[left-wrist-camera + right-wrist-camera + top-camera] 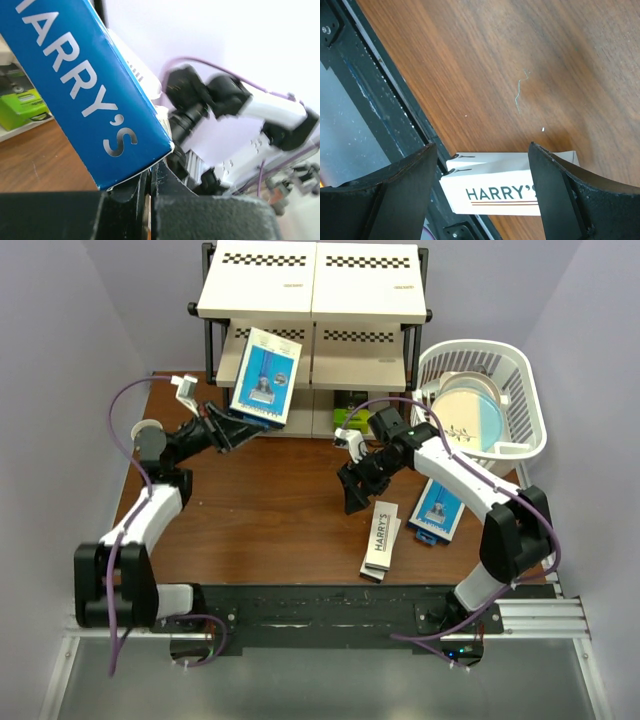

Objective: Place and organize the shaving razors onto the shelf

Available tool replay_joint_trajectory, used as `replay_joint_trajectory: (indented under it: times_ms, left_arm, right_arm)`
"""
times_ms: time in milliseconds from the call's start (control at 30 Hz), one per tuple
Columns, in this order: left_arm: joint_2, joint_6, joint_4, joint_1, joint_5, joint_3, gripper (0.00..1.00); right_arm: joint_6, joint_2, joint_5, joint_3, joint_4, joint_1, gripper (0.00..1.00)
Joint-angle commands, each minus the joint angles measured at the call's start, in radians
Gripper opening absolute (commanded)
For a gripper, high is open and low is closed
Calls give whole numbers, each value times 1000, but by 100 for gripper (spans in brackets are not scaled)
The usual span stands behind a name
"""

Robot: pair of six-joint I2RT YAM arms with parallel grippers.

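Shaving razor box (pixel 266 378), blue and white, is held clear of the counter (pixel 260 510) by the left tool (pixel 235 430). The tool's jaws are closed narrow on the box's lower edge. The box is tilted and sits in front of the left half of the middle tier of the shelf (pixel 260 290). Contact between box and shelf cannot be determined. The left wrist view shows the same box's blue side (pixel 100 90), lettered "HARRY'S", rising from the fingers (pixel 135 195).

Right tool (pixel 352 495): jaws wide, nothing held. It hangs above the counter just left of the white HARRY'S boxes (pixel 383 538). In the right wrist view these two long boxes (pixel 495 192) lie stacked flat, the upper one slightly offset. They appear between the two fingers (pixel 395 195) and below them, with no contact visible.

Second blue-and-white box (pixel 438 510): flat on the counter, right of the white pair and partly beneath the right arm.

Black and lime-green box (pixel 350 418): on the lowest tier, near its middle. Its count cannot be determined.

White plastic basket (pixel 525 380): right of the shelf, containing a plate (pixel 470 412).
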Motion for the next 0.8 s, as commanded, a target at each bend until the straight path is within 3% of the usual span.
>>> replay_joint_trajectory:
  times_ms: [0, 333, 567, 767]
  left_arm:
    - [135, -127, 98, -3, -49, 134, 0]
    - [406, -183, 51, 9, -112, 338, 0]
    - [540, -181, -138, 26, -114, 493, 0]
    - [616, -186, -187, 47, -128, 573, 0]
  right_arm:
    - [-5, -71, 10, -14, 25, -2, 78]
    - [10, -146, 21, -101, 44, -19, 78]
    - [9, -157, 30, -109, 48, -35, 78]
    - [18, -140, 29, -101, 52, -48, 78]
